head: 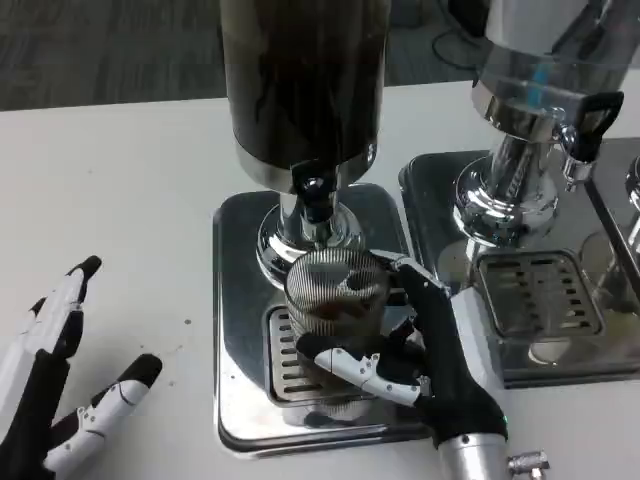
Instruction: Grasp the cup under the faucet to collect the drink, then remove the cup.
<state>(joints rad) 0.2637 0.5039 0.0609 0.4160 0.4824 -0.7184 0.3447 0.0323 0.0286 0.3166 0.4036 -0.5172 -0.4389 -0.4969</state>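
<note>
Two hands show: the right hand [425, 350] wraps its fingers around the ribbed clear cup [335, 295], which stands on the drip grate [285, 362] directly under the faucet [315, 192] of the dark drink dispenser [303, 80], while the left hand [60, 390] waits with fingers spread and nothing in them above the white table [120, 200]. The collecting step looks in hand; next the cup should come away level. It must clear the tray's raised edge toward the open near table, away from the second dispenser [545, 100] just beside.

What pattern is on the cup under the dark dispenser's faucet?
Fine vertical ribbing on clear material, seen in the head view: the cup shows dark drink inside, with the right robot hand gripping it.
</note>
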